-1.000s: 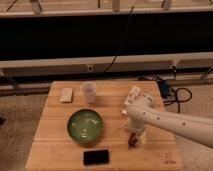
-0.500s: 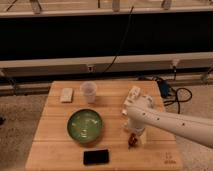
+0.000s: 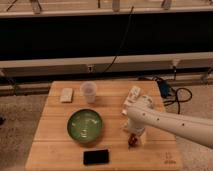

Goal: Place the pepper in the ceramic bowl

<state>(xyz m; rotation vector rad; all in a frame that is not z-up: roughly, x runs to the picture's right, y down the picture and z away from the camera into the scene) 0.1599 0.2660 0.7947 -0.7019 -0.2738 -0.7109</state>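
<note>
Camera view: a light wooden surface (image 3: 55,150) is seen from the front and above. A round glossy green ceramic bowl with a darker rim (image 3: 85,125) stands on it left of the middle. The small elongated dark red-brown pepper (image 3: 132,142) lies on the wood to the right of the ceramic bowl, apart from it and near the front edge. A white robot arm (image 3: 170,125) reaches in from the right, and its pincer (image 3: 133,136) is set low, directly over the pepper. Whether the pepper is touched cannot be told, since the wrist hides much of the tip. The pincer is taken to be spread wide with nothing clasped, the pepper lying on the wood. A clear plastic cup (image 3: 88,91) stands behind the bowl, a small pale block (image 3: 66,95) lies at the back left, a flat black rectangular object (image 3: 96,156) lies in front of the bowl, and a white bottle with a label (image 3: 133,95) is seen just behind the arm. The step in hand is judged to be the grasp. Next, the pepper would have to be closed on, lifted clear of the bowl's rim, carried left and released over the green basin.
</note>
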